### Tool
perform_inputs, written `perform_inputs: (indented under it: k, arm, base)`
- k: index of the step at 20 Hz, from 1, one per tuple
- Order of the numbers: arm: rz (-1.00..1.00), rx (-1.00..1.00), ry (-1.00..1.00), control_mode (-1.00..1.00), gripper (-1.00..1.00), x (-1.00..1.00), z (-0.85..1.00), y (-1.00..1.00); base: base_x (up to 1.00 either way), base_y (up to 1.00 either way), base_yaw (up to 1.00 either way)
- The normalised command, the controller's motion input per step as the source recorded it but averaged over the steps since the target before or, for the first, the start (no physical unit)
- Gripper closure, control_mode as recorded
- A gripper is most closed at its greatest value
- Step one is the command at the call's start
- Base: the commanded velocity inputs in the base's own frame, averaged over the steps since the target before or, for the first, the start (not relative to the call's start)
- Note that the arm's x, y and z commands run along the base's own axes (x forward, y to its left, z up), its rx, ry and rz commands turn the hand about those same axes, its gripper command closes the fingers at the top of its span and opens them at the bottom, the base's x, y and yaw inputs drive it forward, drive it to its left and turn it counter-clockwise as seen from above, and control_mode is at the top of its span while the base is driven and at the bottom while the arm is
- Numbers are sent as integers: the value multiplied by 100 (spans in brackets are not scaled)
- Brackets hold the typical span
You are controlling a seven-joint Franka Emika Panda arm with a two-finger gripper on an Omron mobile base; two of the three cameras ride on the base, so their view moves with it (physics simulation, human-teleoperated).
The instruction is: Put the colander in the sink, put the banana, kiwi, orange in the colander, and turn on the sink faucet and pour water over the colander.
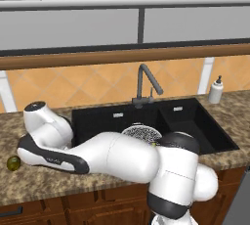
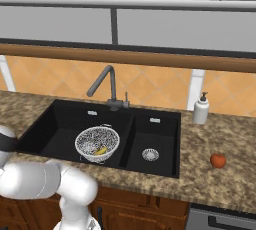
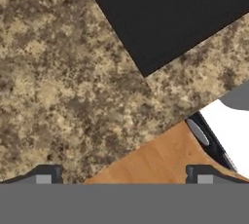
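Olive-green kiwi (image 1: 13,163) waits on the speckled counter (image 1: 39,180), at nine o'clock from the mesh colander (image 2: 97,144); your open, empty gripper (image 3: 124,179) should descend squarely over it.

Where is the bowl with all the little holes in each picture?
Left base view: the colander peeks out low in the middle, partly behind the robot's white arm, inside the sink.
Right base view: it sits left of centre, in the large basin, with the banana inside.
Hand view: I can't find it among the speckled counter.
Shared landmark: the sink faucet behind the basins.
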Motion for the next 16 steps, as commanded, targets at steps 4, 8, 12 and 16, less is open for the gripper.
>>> perform_inputs:
  k: [4,8,12,16]
  arm:
    - [15,0,0,-100,-100,13,0,9]
    - [33,0,-1,-100,-100,18,0,19]
    - [29,0,0,-100,-100,35,-7,30]
    - [14,0,0,-100,-100,24,-24,21]
  base:
    - [0,0,0]
    - [0,0,0]
    - [0,0,0]
    - [0,0,0]
